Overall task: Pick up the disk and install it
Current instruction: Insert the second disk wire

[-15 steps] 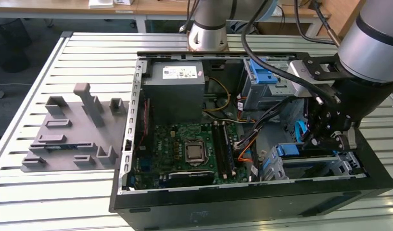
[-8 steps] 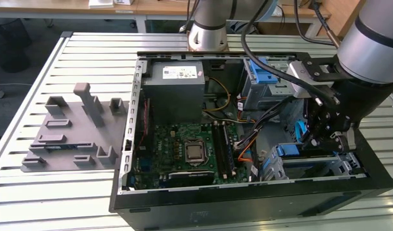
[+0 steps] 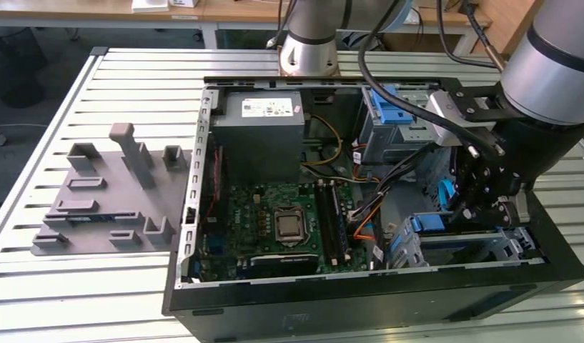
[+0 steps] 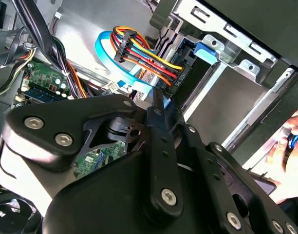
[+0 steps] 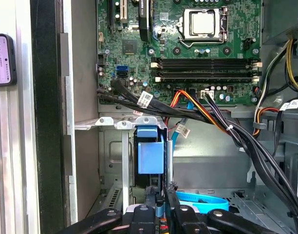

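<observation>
While reaching into the case: the gripper (image 5: 161,201) is pinching the disk (image 5: 151,155), fingers pressed on its edge.
Disk: standing in the metal bay (image 5: 115,146) beside the case's side wall.
Motherboard (image 5: 188,48): lying beyond the bay.

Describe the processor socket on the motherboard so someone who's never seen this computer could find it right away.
Start at the open black computer case lying on the slatted metal table. Inside it, below the big grey power-supply box in the exterior view, lies the green motherboard. The processor socket sits near the board's middle: a square silver plate in a metal frame, unlike the long black memory slots beside it.
</observation>
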Available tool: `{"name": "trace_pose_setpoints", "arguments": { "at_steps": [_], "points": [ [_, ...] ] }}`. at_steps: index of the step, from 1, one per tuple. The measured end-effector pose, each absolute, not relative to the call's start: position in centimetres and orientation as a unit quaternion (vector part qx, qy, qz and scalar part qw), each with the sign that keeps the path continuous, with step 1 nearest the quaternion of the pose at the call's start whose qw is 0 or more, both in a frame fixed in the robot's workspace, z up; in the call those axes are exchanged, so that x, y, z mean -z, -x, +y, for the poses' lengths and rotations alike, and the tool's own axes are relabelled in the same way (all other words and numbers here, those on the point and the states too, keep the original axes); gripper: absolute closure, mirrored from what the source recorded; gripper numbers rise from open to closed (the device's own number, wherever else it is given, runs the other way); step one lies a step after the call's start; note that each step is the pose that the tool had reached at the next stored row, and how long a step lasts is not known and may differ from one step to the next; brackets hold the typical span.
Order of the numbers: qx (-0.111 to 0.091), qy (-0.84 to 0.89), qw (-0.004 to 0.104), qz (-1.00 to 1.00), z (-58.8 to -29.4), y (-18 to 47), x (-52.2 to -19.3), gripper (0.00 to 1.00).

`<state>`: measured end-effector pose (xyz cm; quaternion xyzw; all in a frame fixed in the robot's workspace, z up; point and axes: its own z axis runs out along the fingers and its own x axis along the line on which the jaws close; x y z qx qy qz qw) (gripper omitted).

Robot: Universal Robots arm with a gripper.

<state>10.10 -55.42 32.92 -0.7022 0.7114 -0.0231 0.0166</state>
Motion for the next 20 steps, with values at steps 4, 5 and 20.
{"name": "trace_pose_setpoints", "arguments": {
  "at_steps": [4,5,20],
  "points": [
    [0.023,0.702,0.017,0.711,-55.4,-10.1,-33.0,0.75],
    [0.023,0.702,0.017,0.711,-55.4,-10.1,-33.1,0.69],
    [0.023,0.702,0.017,0.711,-55.4,-10.1,-35.0,0.69]
  ]
}}
